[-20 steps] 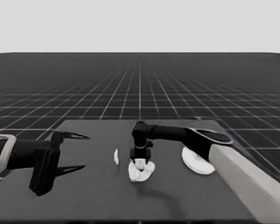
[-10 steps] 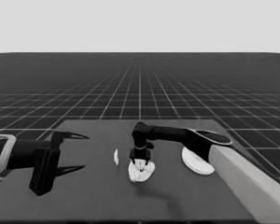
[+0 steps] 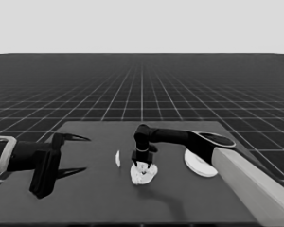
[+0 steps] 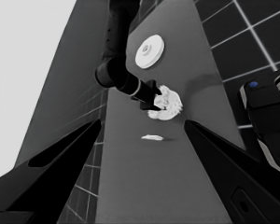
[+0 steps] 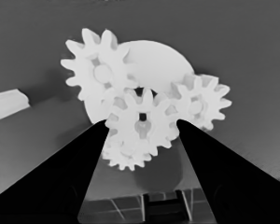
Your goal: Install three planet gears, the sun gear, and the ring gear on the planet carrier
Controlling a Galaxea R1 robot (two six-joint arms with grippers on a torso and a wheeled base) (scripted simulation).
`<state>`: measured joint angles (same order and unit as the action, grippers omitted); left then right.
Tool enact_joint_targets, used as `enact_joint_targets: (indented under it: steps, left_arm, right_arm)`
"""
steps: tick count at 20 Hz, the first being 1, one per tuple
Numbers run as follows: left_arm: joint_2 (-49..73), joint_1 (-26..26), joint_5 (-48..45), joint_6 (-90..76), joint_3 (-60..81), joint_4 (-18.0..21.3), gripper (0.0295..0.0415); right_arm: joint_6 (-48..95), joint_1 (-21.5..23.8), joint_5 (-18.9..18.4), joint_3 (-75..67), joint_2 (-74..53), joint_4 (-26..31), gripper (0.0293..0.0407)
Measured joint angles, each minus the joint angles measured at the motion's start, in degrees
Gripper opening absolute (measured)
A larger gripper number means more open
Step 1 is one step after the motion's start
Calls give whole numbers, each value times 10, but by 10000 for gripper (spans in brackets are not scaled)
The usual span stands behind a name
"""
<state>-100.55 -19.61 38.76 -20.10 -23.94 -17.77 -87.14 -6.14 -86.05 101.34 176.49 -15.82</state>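
my right gripper pinches the sun gear, straight above the smaller round part mid-worktop, three planet gears seated around. larger round part lies right, nearer this arm. left gripper parked, spread.

My right pincer has smooth, matt black fingers with no shine, and between them the centre gear looks like plain white moulded plastic, its teeth crisp and its face flat and unglossed. The smaller round part behind it, upper middle of the frame, has the same chalky matt white finish. The surface is an even, dull dark grey sheet, smooth and without grain.
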Motion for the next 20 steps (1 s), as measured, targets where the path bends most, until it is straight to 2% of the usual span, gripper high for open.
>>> enact_joint_targets:
  steps: [20]
  left_arm:
    - [0, 0, 0, 0, 0, 0, 385]
  right_arm:
    - [-120, 0, 0, 0, 0, 0, 309]
